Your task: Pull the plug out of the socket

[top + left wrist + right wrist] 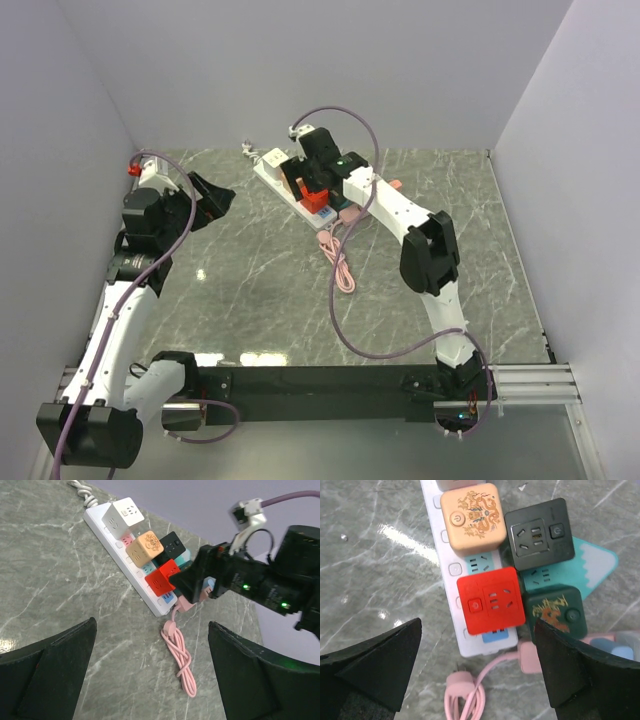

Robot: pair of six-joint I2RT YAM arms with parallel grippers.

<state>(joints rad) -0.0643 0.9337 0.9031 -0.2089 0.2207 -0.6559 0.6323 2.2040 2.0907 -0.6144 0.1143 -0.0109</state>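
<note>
Red plug [491,600] is seated on the white strip [451,570], near the strip's end closest to the arms, toward the far middle of the bench [250,290]. On the same strip: tan plug [472,517] directly beyond it, black plug [537,530] and green plug [555,612] in the adjoining row, white plug [122,514] at the far end. Pink cable [179,662] lies coiled on the bench just off the strip's near end. Right claw [478,630] hangs over the red plug, jaws wide apart, one finger each side, with a gap visible on both sides; nothing gripped. Left claw [152,645] is spread wide and empty, at the left of the bench, well apart from the strip.
</note>
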